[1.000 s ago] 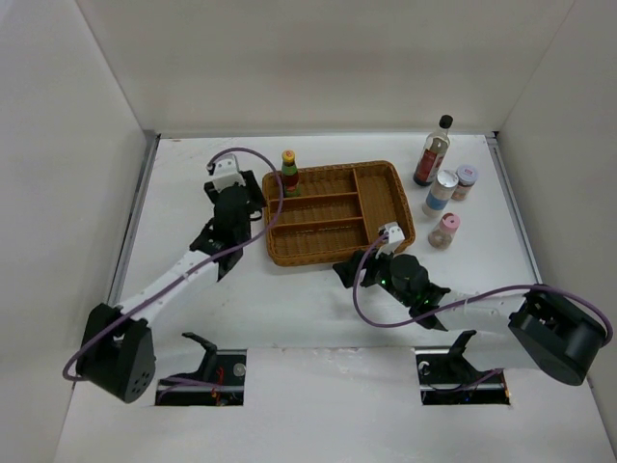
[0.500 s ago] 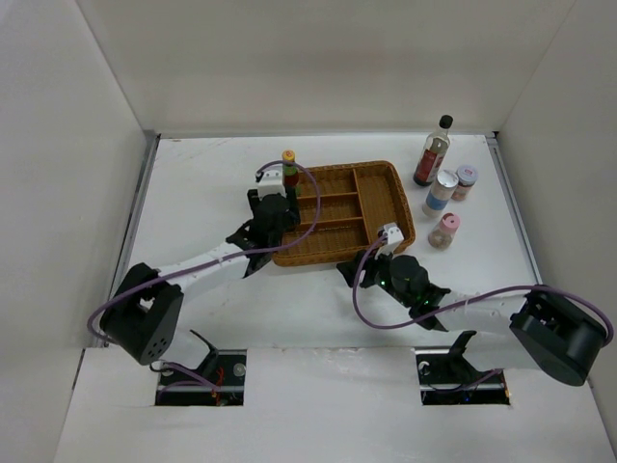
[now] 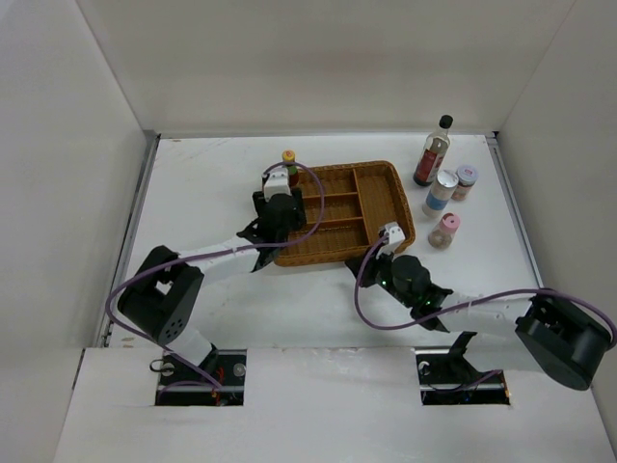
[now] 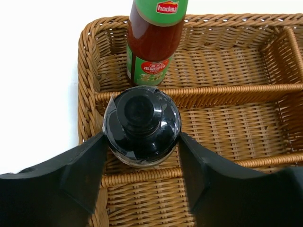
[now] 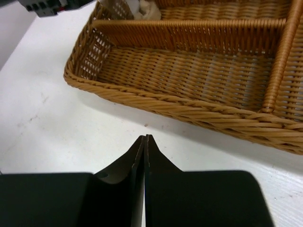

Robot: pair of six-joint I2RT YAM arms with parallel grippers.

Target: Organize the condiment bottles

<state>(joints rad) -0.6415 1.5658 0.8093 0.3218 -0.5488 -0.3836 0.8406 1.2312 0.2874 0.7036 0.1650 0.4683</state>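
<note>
At left end of wicker tray (image 4: 88, 94): glossy round small black-capped bottle (image 4: 142, 113), clamped in left gripper (image 4: 142, 144); right gripper (image 5: 144, 142) pressed together.

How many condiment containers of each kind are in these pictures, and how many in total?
Bottles: 3 (tall dark-sauce bottle, red-sauce bottle, small black-capped bottle)
Silver-lidded jars: 2 (blue-label jar, short jar)
Pink-capped shaker: 1
Total: 6

Golden-brown woven tray (image 4: 87, 94), red sauce bottle (image 4: 154, 42) with green label, glossy black bottle (image 4: 142, 123) between my matte black left fingers (image 4: 80, 175), white table (image 3: 193, 183), purple cables (image 3: 356, 289), pink-capped shaker (image 3: 444, 230).
</note>
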